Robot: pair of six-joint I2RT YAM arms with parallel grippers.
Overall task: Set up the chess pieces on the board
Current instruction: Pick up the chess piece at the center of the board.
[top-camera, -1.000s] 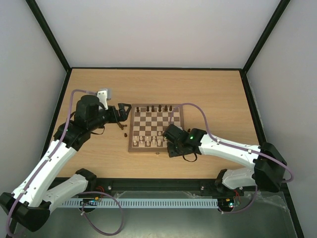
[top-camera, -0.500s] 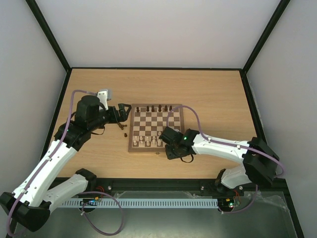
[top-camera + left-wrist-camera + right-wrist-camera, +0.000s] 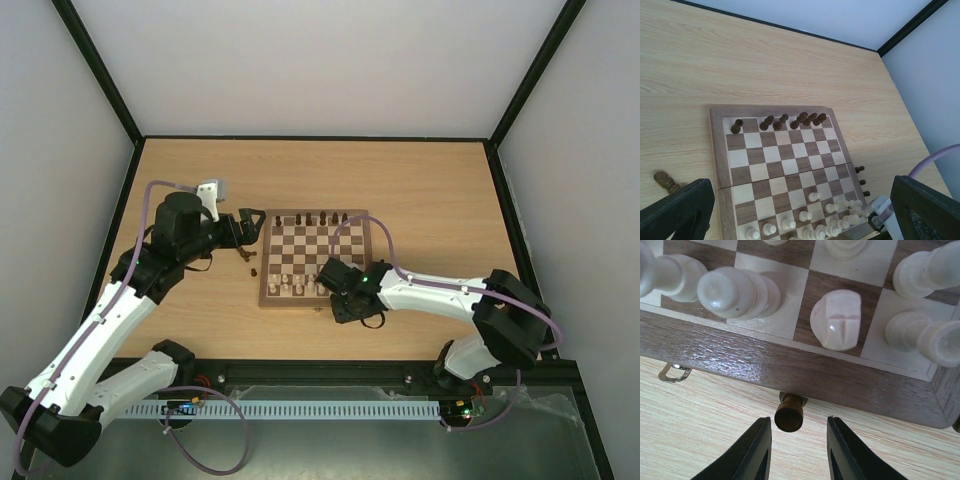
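Light wood table (image 3: pixel 430 190), grey walls. The board (image 3: pixel 264 270) sits mid-table, with dark pieces (image 3: pixel 807 119) along its far row and pale pieces (image 3: pixel 832 207) on the near rows. The right gripper (image 3: pixel 798 424) is low at the board's near edge, fingers apart either side of one dark pawn (image 3: pixel 789 412) on the table, not touching it. The left gripper (image 3: pixel 252 222) is spread wide beside the board's left edge.

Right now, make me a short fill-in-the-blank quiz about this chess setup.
The dark brown chess piece between the right fingers sits on the ____, just beside the board. The chessmen on the board's near rows are ____ in colour. The left fingers stand wide ____.
Missing words: table; cream; open.
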